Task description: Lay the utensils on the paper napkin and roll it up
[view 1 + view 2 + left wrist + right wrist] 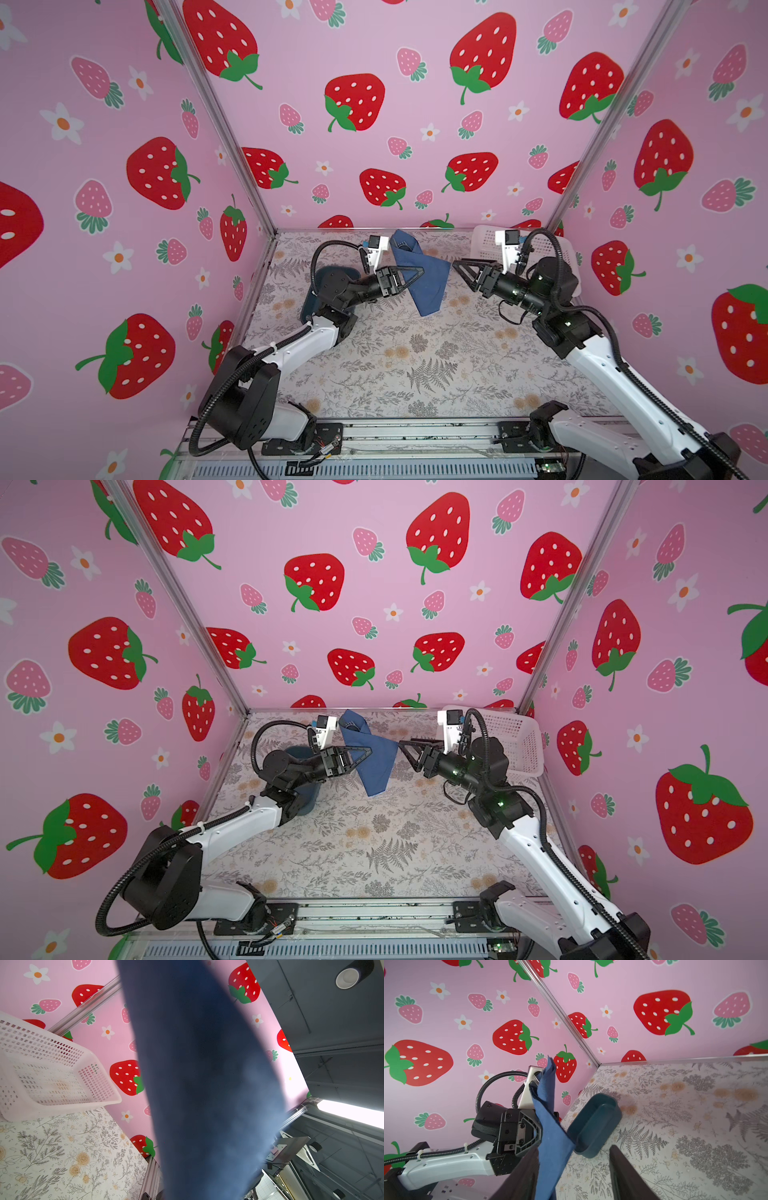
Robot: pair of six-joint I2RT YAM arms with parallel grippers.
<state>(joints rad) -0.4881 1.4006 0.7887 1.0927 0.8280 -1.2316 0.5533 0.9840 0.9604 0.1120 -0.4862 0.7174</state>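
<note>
The dark blue paper napkin (428, 286) (376, 766) is rolled into a long bundle and held tilted above the table. My left gripper (419, 271) (369, 751) is shut on its middle. In the right wrist view the roll (550, 1126) stands up from those jaws, and the pale tines of the utensils (535, 1079) poke out of its upper end. My right gripper (457, 266) (402, 744) (574, 1148) is open right beside the roll, whose lower part lies against one finger (521, 1178). The napkin (207, 1084) fills the left wrist view and hides the left jaws.
A dark teal tub (593, 1124) (299, 754) sits on the floral table under the left arm. A white mesh basket (544, 245) (517, 737) (52, 1064) stands in the back right corner. Strawberry-print walls close in three sides.
</note>
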